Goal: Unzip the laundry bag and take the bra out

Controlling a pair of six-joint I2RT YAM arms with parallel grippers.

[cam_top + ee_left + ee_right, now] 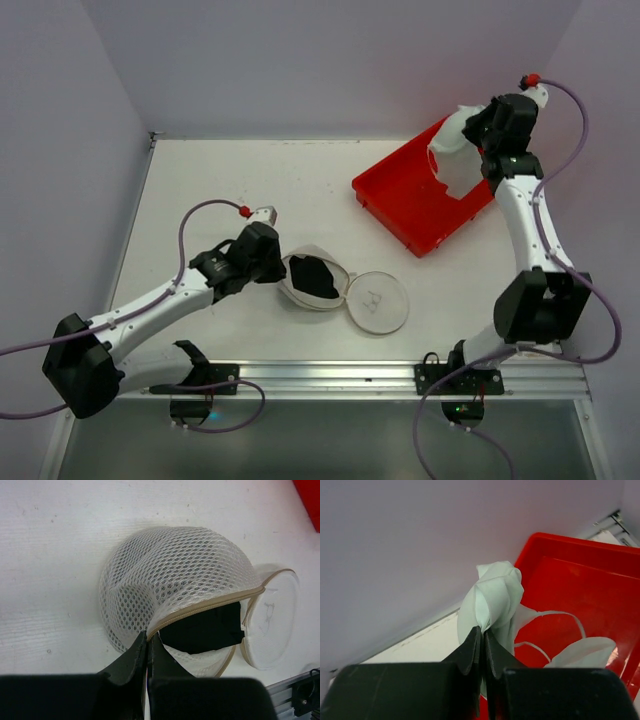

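The laundry bag (303,293) lies on its side on the table, a white mesh pouch (170,575) with its beige zip open. Its round end flap (378,302) rests flat beside it. A black piece of fabric (205,627) shows in the opening. My left gripper (148,635) is shut on the bag's zip edge at the left end of the opening. Up at the back right, my right gripper (483,629) is shut on the pale mint-white bra (495,595). The bra (455,160) hangs over the red tray, its thin straps and a cup trailing down.
The red tray (400,200) sits tilted at the back right of the table, near the walls (420,540). A metal rail (350,375) runs along the near edge between the arm bases.
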